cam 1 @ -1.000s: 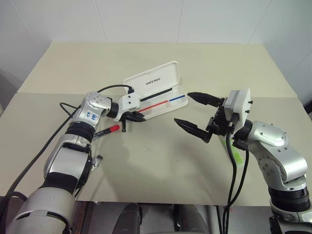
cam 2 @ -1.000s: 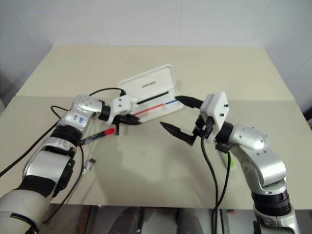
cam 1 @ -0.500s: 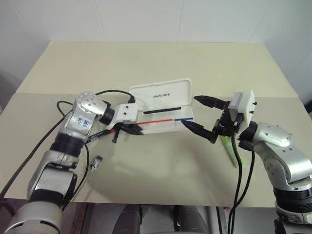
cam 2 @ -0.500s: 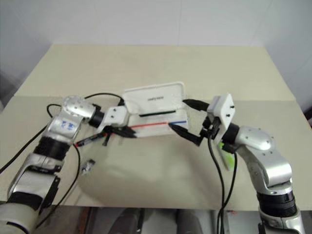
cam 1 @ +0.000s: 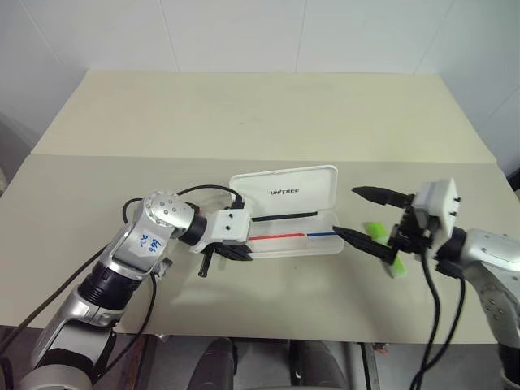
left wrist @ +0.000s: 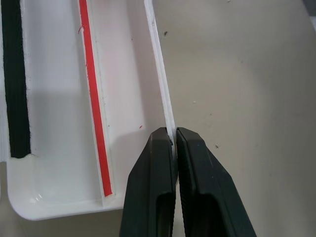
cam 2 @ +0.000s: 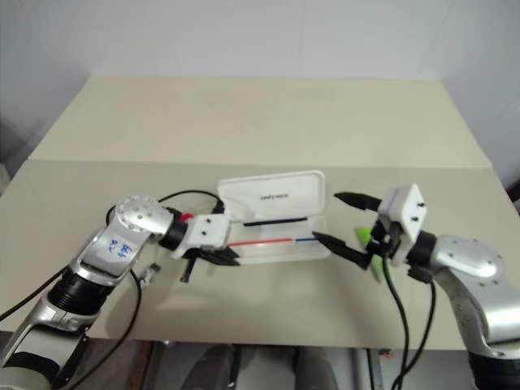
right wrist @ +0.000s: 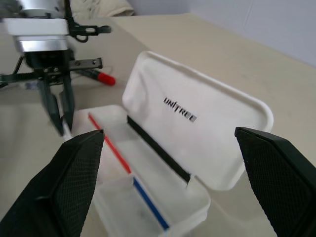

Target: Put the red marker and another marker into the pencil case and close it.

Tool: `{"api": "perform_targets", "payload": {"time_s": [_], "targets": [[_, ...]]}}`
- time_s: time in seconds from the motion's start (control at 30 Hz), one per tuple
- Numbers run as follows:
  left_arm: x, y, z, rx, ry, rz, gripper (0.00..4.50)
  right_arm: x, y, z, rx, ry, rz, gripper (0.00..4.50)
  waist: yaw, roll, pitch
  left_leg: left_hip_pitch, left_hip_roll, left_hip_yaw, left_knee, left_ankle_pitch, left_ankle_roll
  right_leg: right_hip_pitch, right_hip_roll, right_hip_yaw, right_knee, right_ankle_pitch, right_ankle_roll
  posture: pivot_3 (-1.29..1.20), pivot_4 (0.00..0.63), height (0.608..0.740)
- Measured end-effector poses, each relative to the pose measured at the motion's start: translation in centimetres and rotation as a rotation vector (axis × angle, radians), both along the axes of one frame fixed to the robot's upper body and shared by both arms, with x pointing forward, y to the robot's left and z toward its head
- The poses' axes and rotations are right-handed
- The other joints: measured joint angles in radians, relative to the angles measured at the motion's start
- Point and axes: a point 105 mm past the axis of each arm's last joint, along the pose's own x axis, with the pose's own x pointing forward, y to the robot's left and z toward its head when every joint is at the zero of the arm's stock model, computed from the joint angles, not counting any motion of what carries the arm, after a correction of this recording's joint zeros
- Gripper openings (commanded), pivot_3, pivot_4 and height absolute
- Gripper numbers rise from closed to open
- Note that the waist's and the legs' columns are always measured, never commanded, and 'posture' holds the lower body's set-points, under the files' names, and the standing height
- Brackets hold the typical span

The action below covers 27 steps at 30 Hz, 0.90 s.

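The pencil case [cam 1: 284,213] now lies squarer to the robot and nearer the front edge of the surface [cam 1: 244,122] than one second ago — the left claw [cam 1: 231,253], closed on the case's front wall at its left end, has dragged it back and turned it. The left wrist view confirms the pinch: both black fingers sit flat against the thin white rim, one on each side. The right claw [cam 1: 370,218] has swung outward with its fingers spread wide and holds nothing.

Consequence for the task: the case is repositioned between the two arms, but no marker is inside yet.

Condition of the task items:
- Pencil case — open, lid standing up behind the tray, dark lettering on the lid, a red-and-blue stripe and a black strip inside; tray empty.
- Another marker [cam 1: 382,248] — light green, lying on the surface just right of the case, under the right claw.
- Red marker [right wrist: 101,77] — lying on the surface behind the left arm, left of the case, untouched.
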Motion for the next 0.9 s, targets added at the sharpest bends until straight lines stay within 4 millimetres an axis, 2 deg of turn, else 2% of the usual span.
{"api": "perform_targets", "payload": {"time_s": [0.27,0.4,0.5,0.67,0.83,0.9], "targets": [[0.3,0.4,-0.6,0.034,-0.032,-0.018,0.06,-1.4,1.1,0.4,-0.028,-0.016,0.078,4.5,0.001,0.0,0.0,0.003,0.0,0.001,0.0,0.0,0.0,0.003,0.0,0.001,-0.001,0.001,0.0,0.0,0.15,0.74],[0.7,0.2,-0.7,0.021,-0.016,0.018,1.07,-1.2,1.4,0.6,-0.027,-0.028,0.081,4.5,0.001,0.0,0.0,0.004,0.0,0.001,0.0,0.001,0.001,0.003,0.0,0.001,0.0,0.002,-0.001,0.0,0.15,0.74],[0.9,-0.7,-0.8,-0.008,-0.008,0.032,2.07,-1.0,2.0,0.6,-0.02,-0.031,0.094,4.5,0.001,0.0,0.0,0.004,0.0,0.001,0.0,0.001,0.001,0.003,0.0,0.002,-0.001,0.003,0.0,0.0,0.15,0.74],[0.8,-2.2,0.2,-0.07,-0.001,0.018,2.07,-0.9,2.6,0.8,-0.013,-0.037,0.113,4.5,0.003,-0.001,0.0,0.003,0.0,0.001,0.0,0.001,0.001,0.002,0.0,0.001,-0.002,0.003,0.0,0.0,0.15,0.74],[0.0,-2.7,0.9,-0.094,0.006,0.004,2.07,-1.0,3.1,1.1,-0.02,-0.049,0.154,4.5,0.0,-0.001,0.0,0.003,0.0,0.001,-0.001,0.001,0.001,0.002,0.0,0.002,-0.002,0.003,0.0,0.0,0.15,0.74],[-0.2,-2.7,1.3,-0.101,0.013,0.005,2.63,-1.1,3.4,1.4,-0.034,-0.062,0.188,4.5,0.001,-0.001,0.0,0.003,0.0,0.001,-0.001,0.001,0.001,0.002,0.001,0.002,-0.002,0.003,0.0,0.0,0.15,0.74]]}}
